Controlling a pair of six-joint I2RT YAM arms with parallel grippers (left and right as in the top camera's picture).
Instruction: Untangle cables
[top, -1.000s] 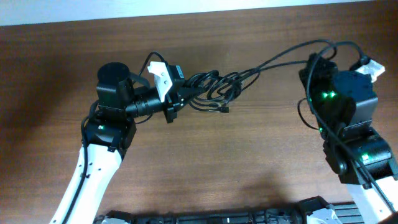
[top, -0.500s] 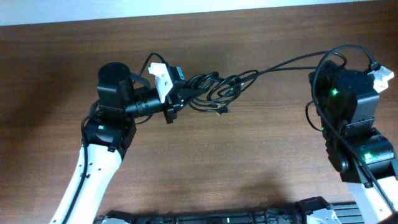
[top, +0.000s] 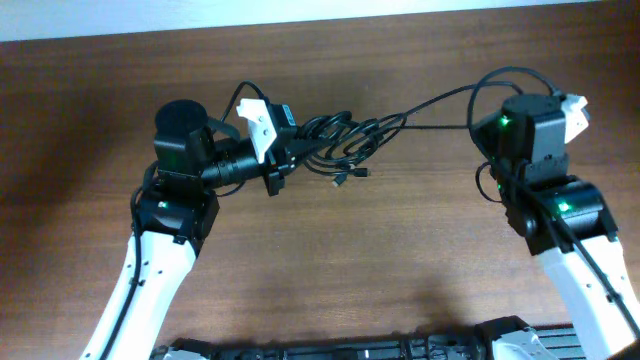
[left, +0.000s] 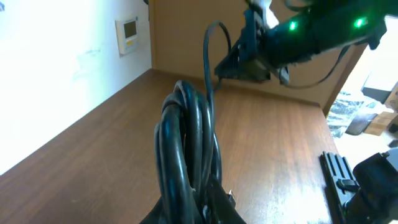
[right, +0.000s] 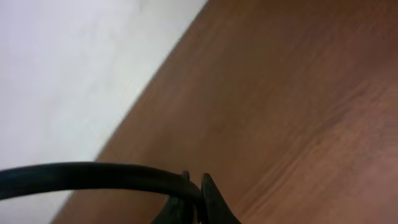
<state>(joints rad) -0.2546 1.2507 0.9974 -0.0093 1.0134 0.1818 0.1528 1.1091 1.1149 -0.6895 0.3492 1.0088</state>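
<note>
Left hand (top: 285, 152) over brown table (top: 400, 250), white wall (left: 62, 74)

Soft, even light leaves faint shadows on the table (top: 400, 250), and the cables (left: 183, 149) blur just ahead of both wrists' jaws.

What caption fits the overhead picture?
Left gripper clamps the tangled cables; right gripper holds one strand out.

Left arm (top: 150, 265) is reaching up from the lower left of the frame, wrist bending right. Left gripper (top: 285, 152) is clamping its fingers on the cables (top: 350, 140). Right arm (top: 575, 250) is standing at the right. Right gripper (right: 198, 190) is pinching one strand, fingers together.
</note>
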